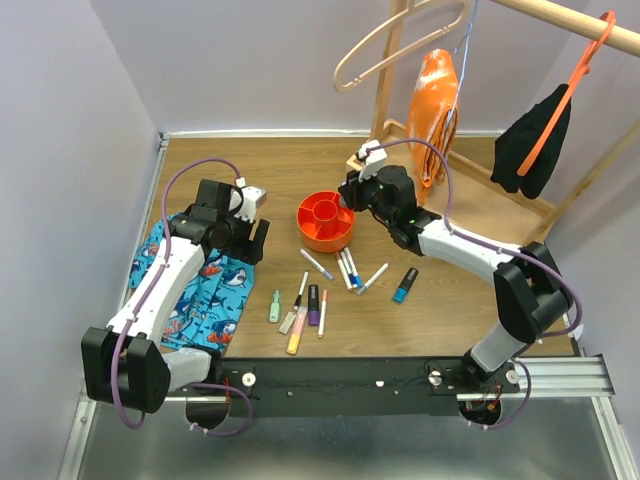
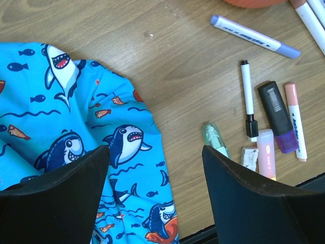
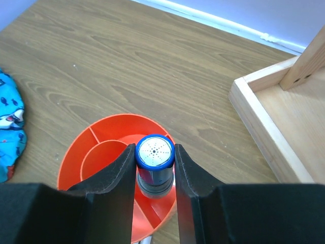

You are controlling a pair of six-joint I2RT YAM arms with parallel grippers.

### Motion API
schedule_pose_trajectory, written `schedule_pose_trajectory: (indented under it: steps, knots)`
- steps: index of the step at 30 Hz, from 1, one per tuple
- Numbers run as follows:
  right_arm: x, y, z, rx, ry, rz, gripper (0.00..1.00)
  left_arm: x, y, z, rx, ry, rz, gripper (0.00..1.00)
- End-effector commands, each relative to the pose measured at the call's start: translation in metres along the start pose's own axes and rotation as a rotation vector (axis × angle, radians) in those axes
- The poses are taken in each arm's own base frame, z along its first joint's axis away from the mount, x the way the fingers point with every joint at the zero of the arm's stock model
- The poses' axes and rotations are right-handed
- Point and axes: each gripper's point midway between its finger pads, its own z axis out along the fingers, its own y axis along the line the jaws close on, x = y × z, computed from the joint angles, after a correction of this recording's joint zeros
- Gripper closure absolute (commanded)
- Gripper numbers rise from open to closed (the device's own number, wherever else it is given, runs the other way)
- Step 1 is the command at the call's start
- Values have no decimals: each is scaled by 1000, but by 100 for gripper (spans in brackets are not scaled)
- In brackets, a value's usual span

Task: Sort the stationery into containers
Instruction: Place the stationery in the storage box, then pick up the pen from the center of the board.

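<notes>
Right end effector (image 3: 155,149): clamped on blue-capped marker (image 3: 155,156), upright, likely for dropping into bowl (image 3: 76,158).
Left end effector (image 2: 155,157): wide open, empty, over cloth (image 2: 61,117).
Pens (image 1: 317,263): loose on tabletop (image 1: 250,170).

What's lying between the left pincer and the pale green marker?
In the left wrist view, the open left pincer sits over the shark cloth edge; from there to the pale green marker is bare table, no pens.
</notes>
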Motion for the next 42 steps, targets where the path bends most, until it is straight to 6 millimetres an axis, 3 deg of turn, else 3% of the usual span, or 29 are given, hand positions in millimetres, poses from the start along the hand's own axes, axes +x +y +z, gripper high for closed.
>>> schedule_pose_trajectory:
  steps: [1,5,9,13,22,27,31,35,37,38,42]
  knots:
    - [2,-1,11,15,-31,-21,99,-4,12,-1,-34,-7,-17,17]
    - [11,0,18,8,-21,-25,99,-4,16,1,-37,-5,-34,17]
    - [17,1,23,-3,1,-21,77,-2,17,3,-38,-2,-53,17]
    - [24,3,21,-13,32,-11,69,0,19,4,-41,-1,-63,17]
    - [14,6,5,-16,65,9,44,-3,17,4,-27,-26,-78,16]
    - [6,5,-6,-10,80,16,39,-6,14,1,-14,-56,-76,15]
    - [5,14,-26,-91,168,-68,34,-9,8,-7,7,-77,-63,14]
    - [59,29,-85,-361,412,-361,28,-13,5,-14,18,-105,-49,14]
    - [69,40,-112,-497,427,-438,28,-13,3,-16,20,-117,-43,14]
    - [91,39,-129,-579,489,-524,28,-12,3,-16,21,-119,-41,14]
    - [129,38,-158,-760,602,-672,30,-10,1,-17,26,-125,-39,14]
